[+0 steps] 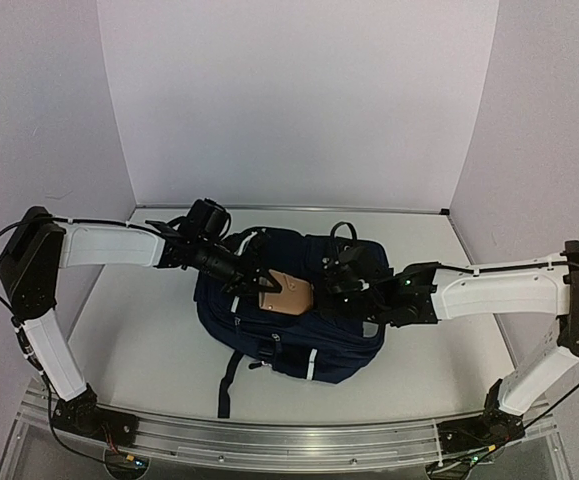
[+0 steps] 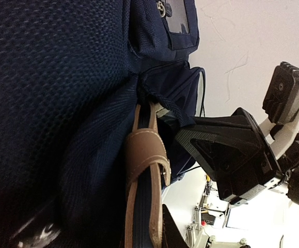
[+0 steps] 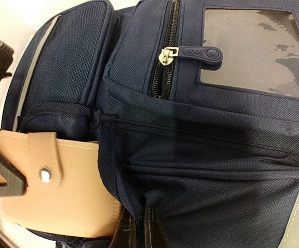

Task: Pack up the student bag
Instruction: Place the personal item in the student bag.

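Note:
The student bag (image 1: pixel 299 330), navy with grey patches, lies flat on the table's middle. A tan leather case with a snap strap (image 3: pixel 56 191) sits partly inside an open pocket of the bag, its left part sticking out. My left gripper (image 1: pixel 257 284) is shut on the case's outer end; in the left wrist view the case (image 2: pixel 146 155) runs edge-on between the fingers. My right gripper (image 3: pixel 139 232) is shut on the navy fabric rim of that pocket, just right of the case (image 1: pixel 287 295). The case's inner end is hidden by the fabric.
A closed zipper with a dark pull (image 3: pixel 190 52) and a grey window patch (image 3: pixel 252 51) lie on the bag's front. A dark strap (image 1: pixel 227 385) trails toward the near table edge. White walls stand behind and at both sides.

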Controlling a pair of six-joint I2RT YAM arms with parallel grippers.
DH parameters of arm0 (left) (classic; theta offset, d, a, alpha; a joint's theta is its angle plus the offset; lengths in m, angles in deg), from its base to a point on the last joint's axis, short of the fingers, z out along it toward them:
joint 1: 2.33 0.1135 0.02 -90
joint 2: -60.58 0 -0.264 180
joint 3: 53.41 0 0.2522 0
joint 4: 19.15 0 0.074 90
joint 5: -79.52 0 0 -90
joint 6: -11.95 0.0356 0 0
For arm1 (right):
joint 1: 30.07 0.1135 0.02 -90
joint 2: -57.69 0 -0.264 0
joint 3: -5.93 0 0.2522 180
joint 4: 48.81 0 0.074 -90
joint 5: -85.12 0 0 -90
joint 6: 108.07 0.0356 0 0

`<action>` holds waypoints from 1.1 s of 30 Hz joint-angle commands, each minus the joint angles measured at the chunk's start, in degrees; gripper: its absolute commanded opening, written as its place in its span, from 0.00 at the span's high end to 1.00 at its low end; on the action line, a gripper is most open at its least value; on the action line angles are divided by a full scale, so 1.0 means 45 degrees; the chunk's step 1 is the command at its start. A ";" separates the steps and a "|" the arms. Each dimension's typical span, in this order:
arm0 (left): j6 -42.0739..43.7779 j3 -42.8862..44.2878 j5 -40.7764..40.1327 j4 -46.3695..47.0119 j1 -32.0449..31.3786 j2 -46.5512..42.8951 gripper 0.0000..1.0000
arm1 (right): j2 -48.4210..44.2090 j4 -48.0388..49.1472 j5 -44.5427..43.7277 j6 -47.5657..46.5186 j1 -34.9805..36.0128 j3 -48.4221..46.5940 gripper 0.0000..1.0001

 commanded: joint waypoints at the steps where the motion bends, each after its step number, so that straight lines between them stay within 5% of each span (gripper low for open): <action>1: -0.0625 0.0895 -0.1633 0.0792 -0.1337 0.1208 1.00 | -0.0589 0.3135 0.1211 -0.0086 0.0362 -0.0605 1.00; 8: -0.1028 0.0764 -0.2632 0.1606 -0.1756 0.1558 1.00 | -0.0482 0.3159 0.1011 -0.0210 0.0355 -0.0616 0.97; 14: -0.0780 0.0757 -0.3289 0.1283 -0.1763 0.1442 1.00 | -0.1342 0.2320 0.0533 -0.0392 0.0357 -0.0636 0.45; 21: -0.0456 0.0826 -0.3040 0.1041 -0.1773 0.1466 0.95 | -0.2632 -0.1755 -0.1604 0.0200 -0.0372 -0.0401 0.20; 27: 0.0320 0.1179 -0.3514 0.0065 -0.1761 0.1333 0.80 | -0.3948 -0.2162 0.0194 0.0352 -0.3013 0.1724 0.09; 33: 0.0909 0.1181 -0.4817 -0.0976 -0.1747 0.0383 0.48 | -0.4917 -0.2172 0.1934 0.0021 -0.4221 0.3165 0.08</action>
